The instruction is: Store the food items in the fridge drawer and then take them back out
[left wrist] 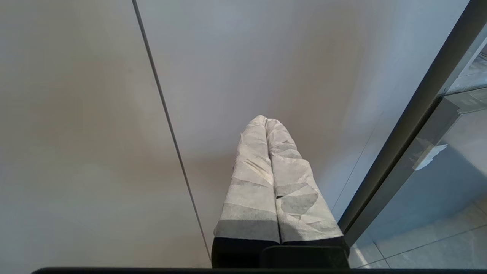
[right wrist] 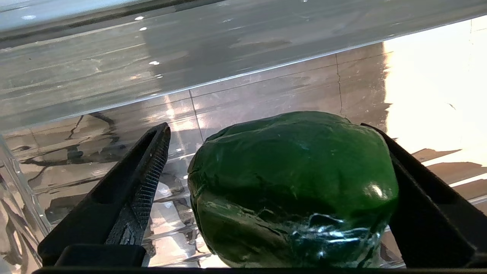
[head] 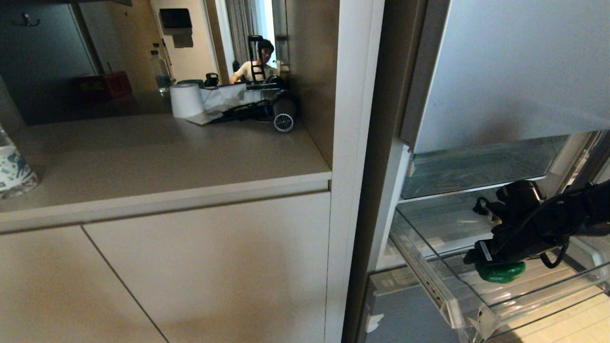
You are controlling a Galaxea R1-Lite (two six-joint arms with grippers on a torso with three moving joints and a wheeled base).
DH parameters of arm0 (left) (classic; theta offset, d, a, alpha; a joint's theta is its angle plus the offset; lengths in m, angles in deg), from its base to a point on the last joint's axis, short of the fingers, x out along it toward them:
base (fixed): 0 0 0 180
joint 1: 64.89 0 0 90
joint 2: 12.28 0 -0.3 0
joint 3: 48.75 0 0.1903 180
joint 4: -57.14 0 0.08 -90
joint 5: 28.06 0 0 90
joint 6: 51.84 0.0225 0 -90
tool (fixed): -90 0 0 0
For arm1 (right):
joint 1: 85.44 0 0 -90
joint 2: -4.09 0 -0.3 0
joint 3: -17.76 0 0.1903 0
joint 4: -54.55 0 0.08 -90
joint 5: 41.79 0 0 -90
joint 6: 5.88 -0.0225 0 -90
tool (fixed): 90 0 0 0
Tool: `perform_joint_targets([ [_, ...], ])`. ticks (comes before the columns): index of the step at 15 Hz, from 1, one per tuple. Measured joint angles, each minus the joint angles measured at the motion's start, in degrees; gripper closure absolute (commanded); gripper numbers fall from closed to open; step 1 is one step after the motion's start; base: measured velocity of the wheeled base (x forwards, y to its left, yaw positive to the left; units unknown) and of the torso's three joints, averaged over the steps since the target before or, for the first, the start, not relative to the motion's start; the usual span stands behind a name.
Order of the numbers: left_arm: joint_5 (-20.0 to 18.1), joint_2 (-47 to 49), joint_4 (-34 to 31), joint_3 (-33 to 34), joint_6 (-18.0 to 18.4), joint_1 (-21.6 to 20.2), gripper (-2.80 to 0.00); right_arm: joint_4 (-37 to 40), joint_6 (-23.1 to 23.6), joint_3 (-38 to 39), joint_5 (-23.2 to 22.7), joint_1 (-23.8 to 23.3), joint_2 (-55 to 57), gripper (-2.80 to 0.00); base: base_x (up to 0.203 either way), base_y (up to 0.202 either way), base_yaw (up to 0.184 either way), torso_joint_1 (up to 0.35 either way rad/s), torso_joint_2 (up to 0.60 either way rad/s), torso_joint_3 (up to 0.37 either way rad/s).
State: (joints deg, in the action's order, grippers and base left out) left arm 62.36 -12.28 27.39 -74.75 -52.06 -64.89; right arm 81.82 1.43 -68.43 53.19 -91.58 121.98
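1. The pulled-out fridge drawer (head: pixel 476 286), a clear plastic ribbed-bottom bin, juts toward the floor tiles.
2. The black right end effector (right wrist: pixel 274 171), fingers spread wide, straddles the pepper; one finger touches it.
3. The taped left end effector (left wrist: pixel 268 125), fingers pressed together, faces a cabinet.
4. The glossy green bell pepper (right wrist: pixel 293 186) sits in the bin; its stem and long axis cannot be made out.

The green bell pepper (head: pixel 501 272) at the lower right of the head view is mostly hidden under the right end effector (head: pixel 495 259), only a low sliver peeks out. In the right wrist view its bottom runs off the lower edge, and I can't tell whether the fingers (right wrist: pixel 148 171) touch it. The fridge drawer (head: pixel 457 295) gets cut by the right and bottom edges. The cup (head: pixel 12 166) on the bench is clipped at the left edge. The person (head: pixel 255 64) at upper centre is too small to make out.
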Motion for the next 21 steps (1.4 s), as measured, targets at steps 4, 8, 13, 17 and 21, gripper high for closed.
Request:
perform_joint_targets([
  [4, 0.0, 0.0, 0.0, 0.0, 0.0, 0.0, 0.00, 0.0, 0.0, -0.1, 0.0, 0.0, 0.4, -2.80, 0.000, 0.000, 0.000, 0.000, 0.00, 0.000],
  [8, 0.0, 0.0, 0.0, 0.0, 0.0, 0.0, 0.00, 0.0, 0.0, -0.1, 0.1, -0.1, 0.8, 0.00, 0.000, 0.000, 0.000, 0.000, 0.00, 0.000],
  [13, 0.0, 0.0, 0.0, 0.0, 0.0, 0.0, 0.00, 0.1, 0.0, 0.3, 0.4, 0.0, -0.2, 0.00, 0.000, 0.000, 0.000, 0.000, 0.00, 0.000],
  [17, 0.0, 0.0, 0.0, 0.0, 0.0, 0.0, 0.00, 0.1, 0.1, 3.3, 0.4, 1.6, -7.2, 0.00, 0.000, 0.000, 0.000, 0.000, 0.00, 0.000],
  [21, 0.0, 0.0, 0.0, 0.0, 0.0, 0.0, 0.00, 0.2, 0.0, 8.7, 0.5, 6.3, -17.9, 0.00, 0.000, 0.000, 0.000, 0.000, 0.00, 0.000],
])
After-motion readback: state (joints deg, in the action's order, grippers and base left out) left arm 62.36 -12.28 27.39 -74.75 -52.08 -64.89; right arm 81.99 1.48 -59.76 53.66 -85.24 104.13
